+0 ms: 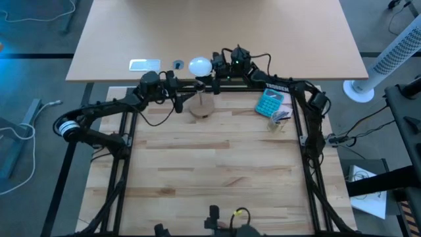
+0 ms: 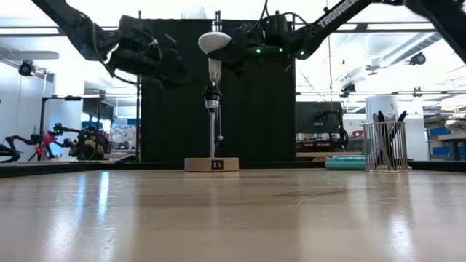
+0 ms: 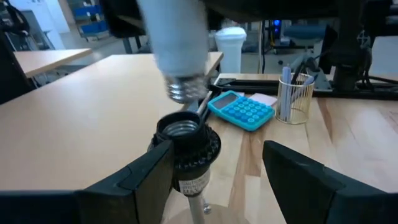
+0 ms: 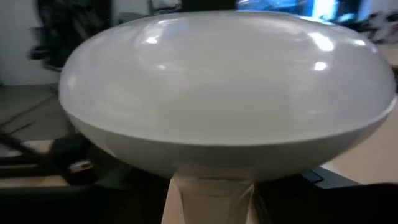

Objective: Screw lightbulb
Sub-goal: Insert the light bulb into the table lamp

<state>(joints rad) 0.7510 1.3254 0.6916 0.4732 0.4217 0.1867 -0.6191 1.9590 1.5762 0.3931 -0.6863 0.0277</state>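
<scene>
You're right at the fiddly bit, so take it slow: the bulb (image 2: 213, 42) is hanging just above the socket (image 3: 185, 138), and the left wrist view shows its threaded base off to one side of the socket mouth and not yet in. Judging from that, I'd line the base up dead over the opening first, keep the bulb upright, then lower until the threads seat before you start turning. If you twist while it's tilted it'll probably cross-thread or just skate off the rim. The right end effector (image 1: 212, 66) is holding the bulb by the neck, coming in from the right near the far edge of the bench, so the bulb sits right in its grip; in the right wrist view the globe fills almost everything. The left end effector (image 3: 217, 180) is fairly wide, with its fingers (image 3: 140, 177) either side of the socket on its pole; one looks to touch it, the other stands apart. Closing on it looks like the way to stop the stand (image 2: 211, 164) from spinning or tipping while you screw. Light downward pressure should do.
</scene>
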